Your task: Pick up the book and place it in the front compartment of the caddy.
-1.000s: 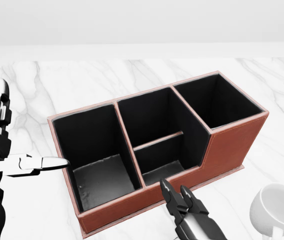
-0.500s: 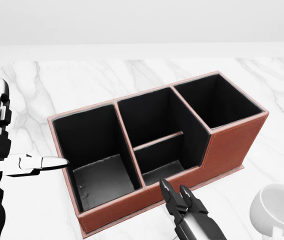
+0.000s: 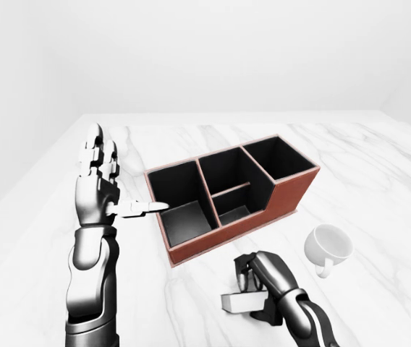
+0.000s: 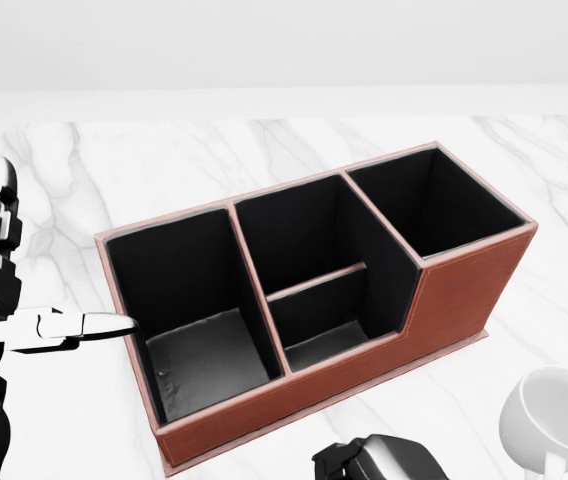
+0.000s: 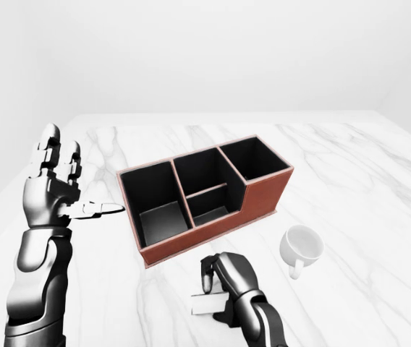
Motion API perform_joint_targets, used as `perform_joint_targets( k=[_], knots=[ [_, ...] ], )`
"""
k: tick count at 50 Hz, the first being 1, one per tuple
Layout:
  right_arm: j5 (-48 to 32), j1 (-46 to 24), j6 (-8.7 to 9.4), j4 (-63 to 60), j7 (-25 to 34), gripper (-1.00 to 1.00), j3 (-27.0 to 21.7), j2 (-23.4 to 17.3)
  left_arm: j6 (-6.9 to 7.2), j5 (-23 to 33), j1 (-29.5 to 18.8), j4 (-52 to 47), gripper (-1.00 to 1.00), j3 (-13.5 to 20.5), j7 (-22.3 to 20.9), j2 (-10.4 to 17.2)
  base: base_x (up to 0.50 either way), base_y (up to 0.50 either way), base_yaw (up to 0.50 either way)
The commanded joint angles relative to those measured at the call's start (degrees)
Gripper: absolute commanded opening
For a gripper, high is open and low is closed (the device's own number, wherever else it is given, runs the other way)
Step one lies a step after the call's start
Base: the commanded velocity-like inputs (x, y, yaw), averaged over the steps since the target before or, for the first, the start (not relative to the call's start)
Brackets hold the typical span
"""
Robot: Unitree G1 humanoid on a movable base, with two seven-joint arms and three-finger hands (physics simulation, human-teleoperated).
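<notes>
The book (image 3: 240, 302) is a small pale block lying on the white marble table (image 3: 379, 166), below the caddy in the left-eye view. My right hand (image 3: 257, 283) is over it, with fingers curled down round its right end; the book's left end sticks out. The caddy (image 3: 292, 192) is brown with black compartments and sits mid-table at an angle. In the head view (image 4: 464, 292) it fills the middle, and only the top of my right hand (image 4: 379, 462) shows at the bottom edge. My left hand (image 3: 122, 177) is open and raised left of the caddy, its thumb pointing at the caddy's left wall.
A white mug (image 3: 328, 246) stands right of my right hand and below the caddy's right end. The table's left edge (image 3: 24, 195) runs diagonally beyond my left arm.
In the head view my right hand's fingers, which pointed up towards the caddy, have curled down and dropped to the bottom edge. The left hand and caddy have not moved.
</notes>
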Motion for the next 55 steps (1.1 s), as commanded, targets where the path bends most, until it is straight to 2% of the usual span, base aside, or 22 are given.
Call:
perform_joint_targets(
  k=[1, 8, 32, 55],
  knots=[
    [1.3, 0.3, 0.53, -1.1, -0.1, -1.00, 0.5, 0.1, 0.00, 0.1, 0.1, 0.3, 1.00, 0.0, 0.0, 0.0, 0.00, 0.00, 0.00],
    [1.1, 0.2, 2.06, -4.8, 2.0, -1.00, 0.2, 0.3, 0.00, 0.1, 0.1, 0.3, 1.00, -0.1, 0.0, -0.1, 0.00, 0.00, 0.00],
    [-1.4, -3.8, 2.06, -19.6, 13.9, -1.00, -4.7, 2.9, 0.00, 0.1, 0.1, 0.4, 1.00, 0.0, 0.1, 0.0, 0.00, 0.00, 0.00],
    [-4.0, -8.2, 2.06, -25.1, 20.7, -1.00, -6.5, 4.6, 0.00, -0.1, -0.1, 0.4, 1.00, 0.1, 0.2, 0.0, 0.00, 0.00, 0.00]
  ],
)
